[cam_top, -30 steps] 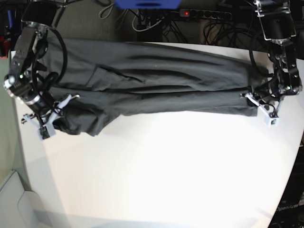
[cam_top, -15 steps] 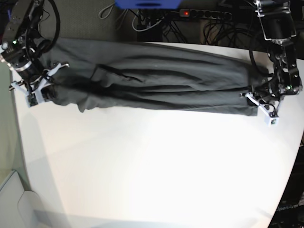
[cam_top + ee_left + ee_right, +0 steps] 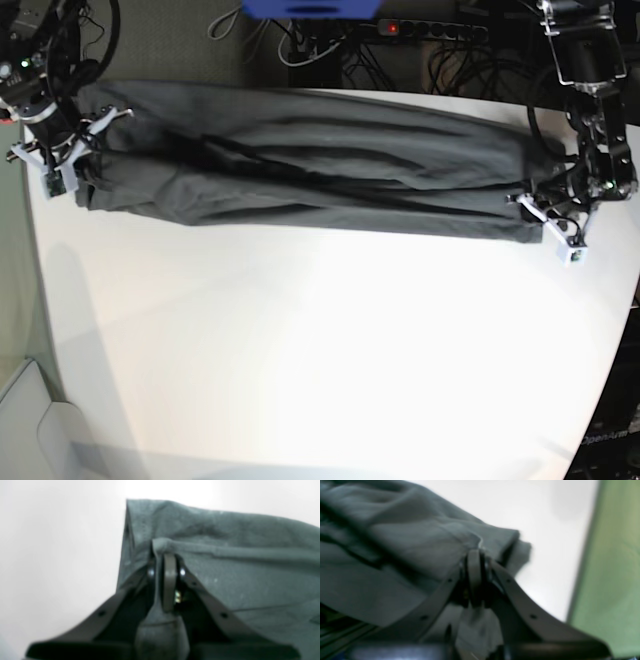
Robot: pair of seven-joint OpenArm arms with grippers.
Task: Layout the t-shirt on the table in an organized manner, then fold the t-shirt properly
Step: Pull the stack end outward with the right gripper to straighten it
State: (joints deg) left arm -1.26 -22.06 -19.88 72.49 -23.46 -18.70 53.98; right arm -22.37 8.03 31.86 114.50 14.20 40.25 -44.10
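Near half of the white desk (image 3: pixel 320 360) bare. Beyond it, the t-shirt (image 3: pixel 300 170) lies stretched into a long, creased, dark grey band across the far part of the desk, end to end between the two arms. Left pincer (image 3: pixel 545 222) at the band's end on the base view's right, clamped tight on a bunched fold of hem; wrist view shows cloth pinched between its fingers (image 3: pixel 169 580). Right pincer (image 3: pixel 62 150) at the opposite far corner, closed on the t-shirt edge, near the desk rim. Cables and a power strip (image 3: pixel 430 30) behind.
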